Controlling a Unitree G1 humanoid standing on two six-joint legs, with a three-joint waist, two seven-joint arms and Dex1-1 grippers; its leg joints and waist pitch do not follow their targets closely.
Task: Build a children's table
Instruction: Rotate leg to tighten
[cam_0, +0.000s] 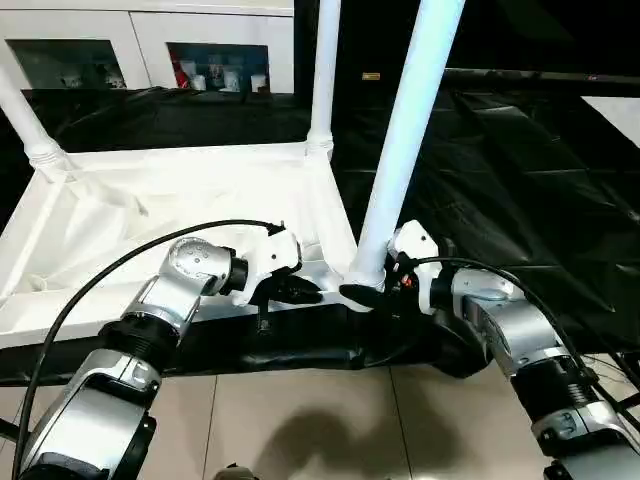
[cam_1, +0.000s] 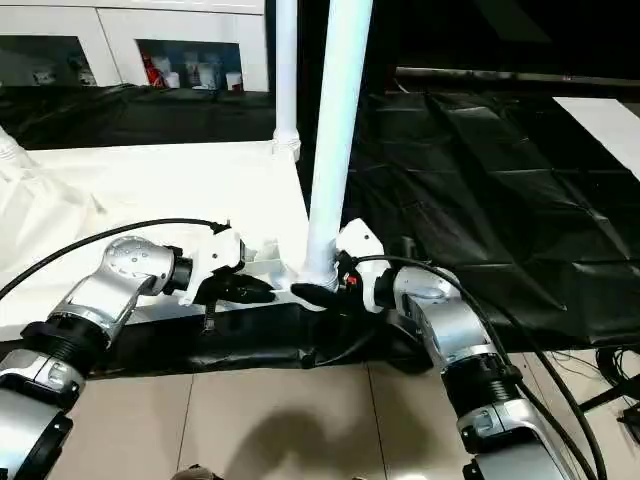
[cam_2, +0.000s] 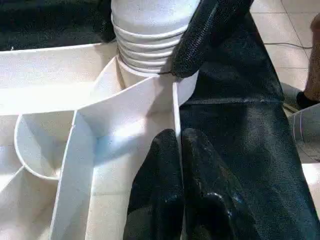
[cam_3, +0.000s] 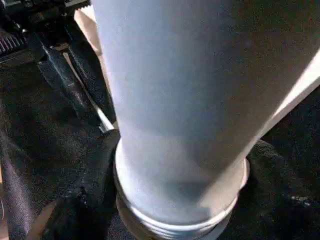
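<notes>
left eye view: upturned table top (cam_0: 150, 200) lay on black-covered work table (cam_0: 520, 170); left gripper (cam_0: 295, 291) closed, pinching rim; right gripper (cam_0: 375, 296) straddled near leg (cam_0: 400, 150) base, grip unclear; slack hold might let leg tilt, jam thread

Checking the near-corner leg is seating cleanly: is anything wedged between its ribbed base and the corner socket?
Nothing visible. The long white tapered tube leg stands with its ribbed base in the white plastic tabletop's round corner socket; the right tool straddles that base.
</notes>
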